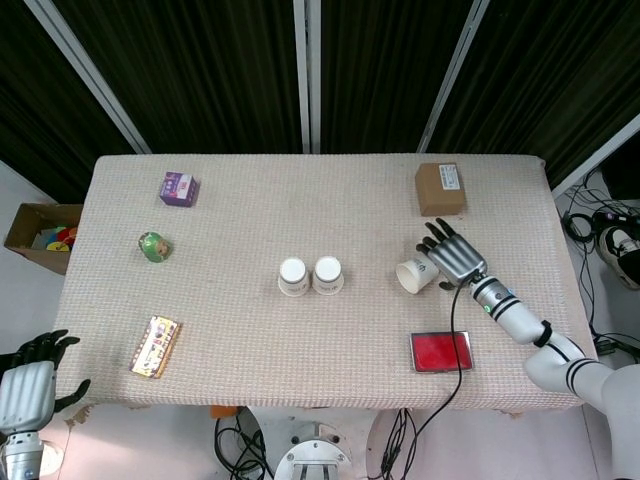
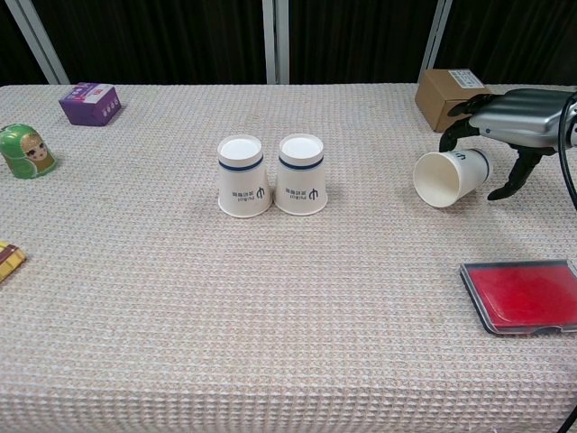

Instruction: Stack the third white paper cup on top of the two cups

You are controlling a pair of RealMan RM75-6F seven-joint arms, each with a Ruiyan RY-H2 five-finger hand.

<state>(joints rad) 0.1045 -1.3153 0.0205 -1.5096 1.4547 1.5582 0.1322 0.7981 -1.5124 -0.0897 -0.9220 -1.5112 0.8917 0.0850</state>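
Observation:
Two white paper cups (image 1: 293,276) (image 1: 328,274) stand upside down side by side at the table's middle, touching, also seen in the chest view (image 2: 243,176) (image 2: 301,173). The third white cup (image 1: 415,275) (image 2: 448,176) lies on its side to their right, mouth toward the pair. My right hand (image 1: 455,257) (image 2: 518,122) hovers low over its base end, fingers behind it and thumb in front, not closed on it. My left hand (image 1: 25,390) hangs off the table's near left corner, fingers apart, holding nothing.
A brown box (image 1: 440,188) (image 2: 451,97) sits behind the right hand. A red case (image 1: 441,351) (image 2: 523,296) lies in front of it. At the left are a purple box (image 1: 178,187), a green doll (image 1: 153,246) and a snack packet (image 1: 156,346).

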